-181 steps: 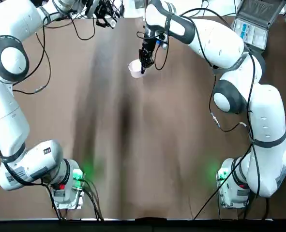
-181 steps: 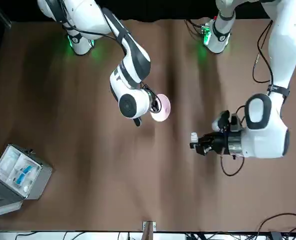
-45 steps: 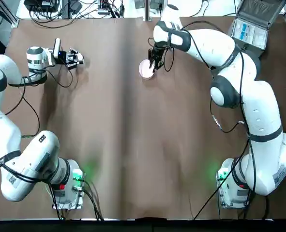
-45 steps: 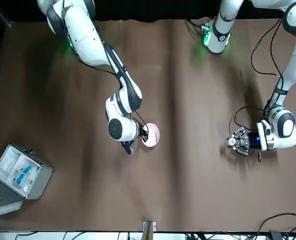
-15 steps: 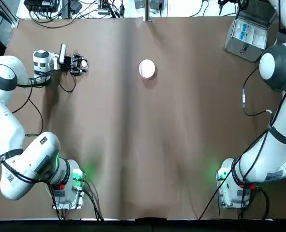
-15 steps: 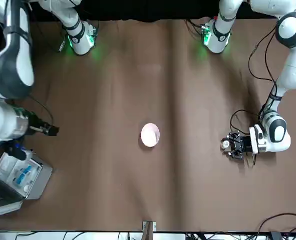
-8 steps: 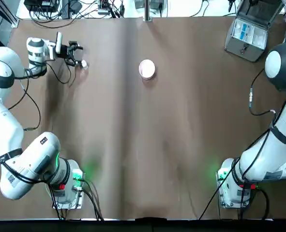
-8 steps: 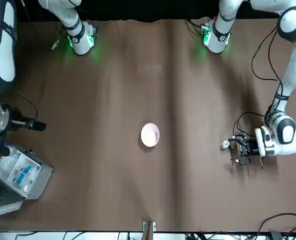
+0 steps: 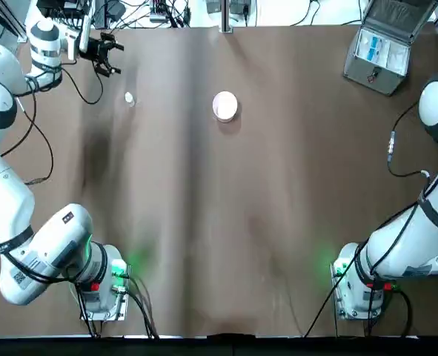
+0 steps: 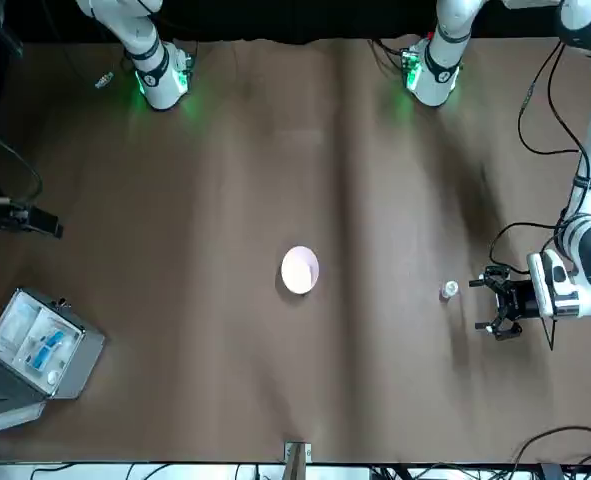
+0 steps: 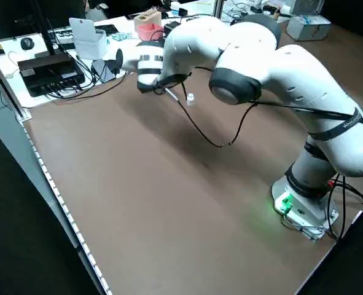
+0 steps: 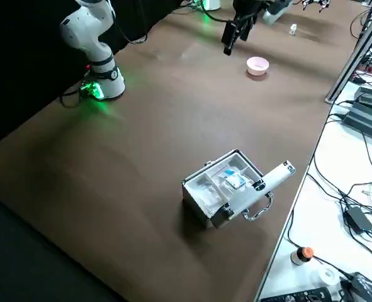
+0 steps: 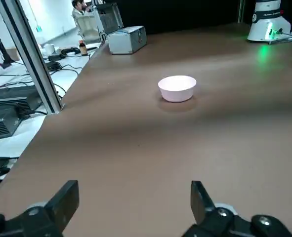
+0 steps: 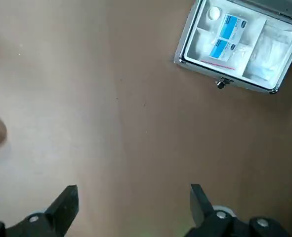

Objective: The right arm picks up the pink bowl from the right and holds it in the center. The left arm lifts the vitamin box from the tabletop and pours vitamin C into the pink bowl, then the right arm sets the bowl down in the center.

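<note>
Pink bowl (image 9: 224,105) sits free at table (image 9: 226,222) centre; left fingers (image 10: 499,303), spread and empty, have backed off the tiny white box (image 10: 449,290) now standing just ahead of them, right fingers (image 14: 133,202) also spread and withdrawn — task looks finished.

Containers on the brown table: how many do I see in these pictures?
3: the pink bowl in the center, the vitamin box toward the robot's left, the open grey case at the far right corner.
</note>
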